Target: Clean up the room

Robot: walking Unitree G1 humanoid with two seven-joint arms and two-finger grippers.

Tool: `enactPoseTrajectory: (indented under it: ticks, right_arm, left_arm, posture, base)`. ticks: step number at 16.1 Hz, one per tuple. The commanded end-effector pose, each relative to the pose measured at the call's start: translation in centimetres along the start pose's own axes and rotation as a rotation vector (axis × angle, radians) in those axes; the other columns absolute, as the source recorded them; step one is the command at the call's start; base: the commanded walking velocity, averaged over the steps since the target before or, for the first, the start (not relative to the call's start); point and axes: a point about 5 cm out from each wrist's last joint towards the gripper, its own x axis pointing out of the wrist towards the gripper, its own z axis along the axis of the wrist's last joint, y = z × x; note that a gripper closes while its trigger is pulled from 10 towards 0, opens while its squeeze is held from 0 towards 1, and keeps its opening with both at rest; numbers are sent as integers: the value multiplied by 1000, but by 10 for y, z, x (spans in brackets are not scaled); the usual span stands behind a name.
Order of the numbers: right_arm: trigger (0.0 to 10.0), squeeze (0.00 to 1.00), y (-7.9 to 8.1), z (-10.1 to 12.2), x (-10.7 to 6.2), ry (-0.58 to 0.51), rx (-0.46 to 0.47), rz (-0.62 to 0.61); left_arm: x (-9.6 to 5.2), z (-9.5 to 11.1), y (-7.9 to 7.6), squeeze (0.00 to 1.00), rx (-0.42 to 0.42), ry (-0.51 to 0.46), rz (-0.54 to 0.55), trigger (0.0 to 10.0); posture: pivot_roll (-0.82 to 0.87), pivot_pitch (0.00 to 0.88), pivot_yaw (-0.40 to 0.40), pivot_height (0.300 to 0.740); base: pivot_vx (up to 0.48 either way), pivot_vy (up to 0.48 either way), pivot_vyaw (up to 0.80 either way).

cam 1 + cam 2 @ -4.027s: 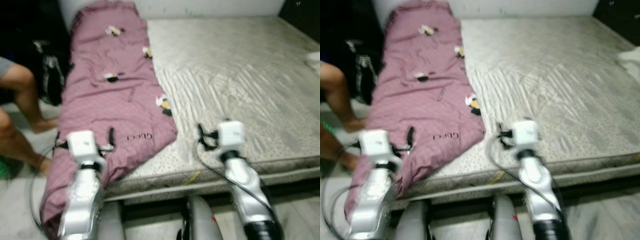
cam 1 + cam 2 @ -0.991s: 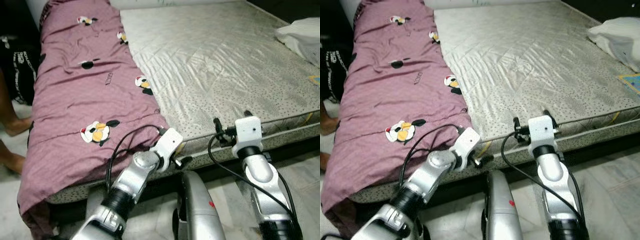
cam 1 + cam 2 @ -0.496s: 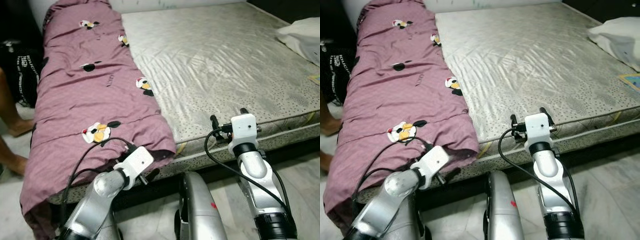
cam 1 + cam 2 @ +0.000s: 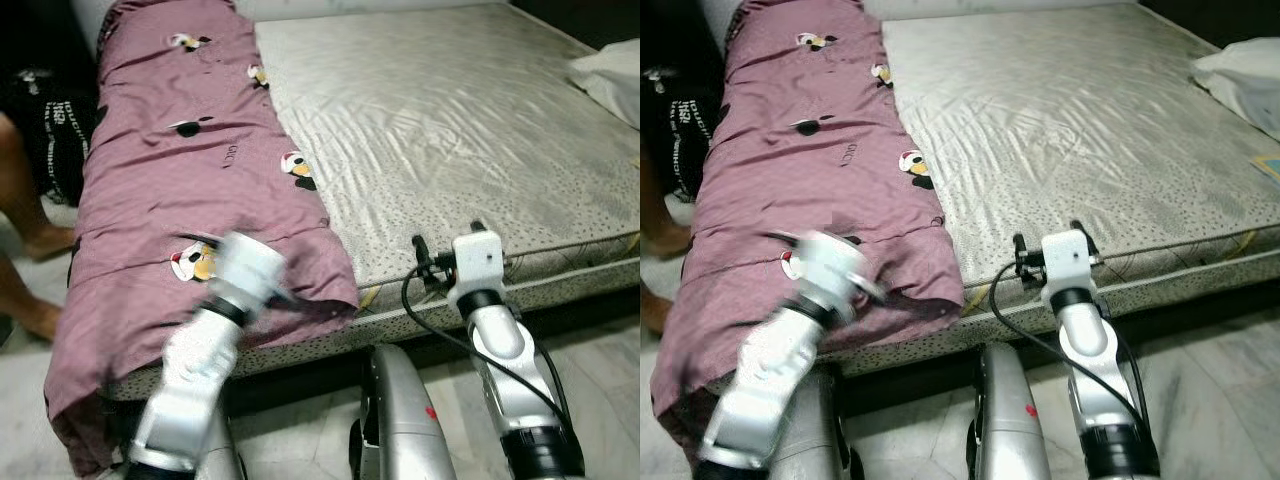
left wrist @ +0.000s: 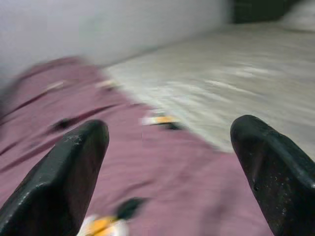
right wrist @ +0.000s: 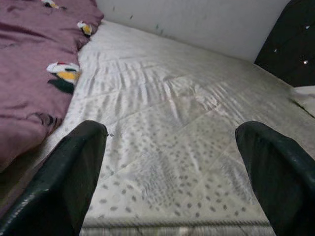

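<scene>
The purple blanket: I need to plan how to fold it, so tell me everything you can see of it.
The purple blanket is mauve, thin-looking fabric, creased, printed with small cartoon figures in black, white and orange and a bit of dark lettering. It lies in a long strip down the left side of the bare mattress, from the head end to the foot. Its outer edge hangs over the left side toward the floor; its near corner drapes over the foot edge. The left end effector, fingers apart, is above its near end; contact cannot be judged.

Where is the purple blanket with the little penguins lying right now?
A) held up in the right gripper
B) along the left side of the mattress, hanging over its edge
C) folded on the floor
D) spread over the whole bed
B: the purple blanket covers only the left strip of the mattress and droops over its near corner.
</scene>
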Motion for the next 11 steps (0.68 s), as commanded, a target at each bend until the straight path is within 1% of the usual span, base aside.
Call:
enactPoseTrajectory:
  ticks: [1,2,3,4,5,6,7,8,9,10,11]
  right_arm:
    - [10000,0,-6,2,-2,-6,-1,-16]
    - [10000,0,-6,-3,-8,7,-18,-2]
    - [10000,0,-8,-7,-13,25,-31,2]
    - [10000,0,-12,-9,-18,37,-38,-10]
    - [10000,0,-15,-8,-21,41,-41,-19]
    - [10000,0,-20,-9,-26,51,-52,-23]
    - [10000,0,-23,-9,-29,59,-56,-26]
    - [10000,0,-25,-10,-31,63,-62,-32]
    - [10000,0,-27,-9,-33,69,-69,-41]
    - [10000,0,-29,-9,-34,73,-67,-47]
    - [10000,0,-29,-9,-34,76,-67,-47]
  left_arm:
    - [0,-8,13,0,-41,42,81,10000]
    - [-1,-24,29,0,-95,102,166,10000]
    - [-1,-36,47,0,-94,142,236,10000]
    - [1,-44,62,0,-91,176,297,10000]
    - [4,-48,71,0,-105,204,339,10000]
    - [13,-66,81,0,-94,344,386,10000]
    - [23,-79,80,0,-117,449,390,10000]
    - [33,-82,73,0,-116,477,353,10000]
    - [50,-83,59,0,-87,502,260,10000]
    - [60,-85,42,0,-56,530,151,10000]
    - [63,-88,30,0,-31,561,73,10000]
  posture:
    - [-44,10,-44,517]
    - [-60,28,-47,517]
    - [-73,40,-49,517]
    - [-87,56,-49,517]
    - [-108,74,-50,517]
    - [-118,86,-52,517]
    - [-132,95,-50,517]
    - [-139,97,-47,517]
    - [-159,101,-45,517]
    - [-166,97,-45,517]
    - [-169,94,-43,517]
  base:
    - [0,0,0]
    - [0,0,0]
    - [0,0,0]
    - [0,0,0]
    - [0,0,0]
    - [0,0,0]
    - [0,0,0]
    - [0,0,0]
    - [0,0,0]
    - [0,0,0]
    - [0,0,0]
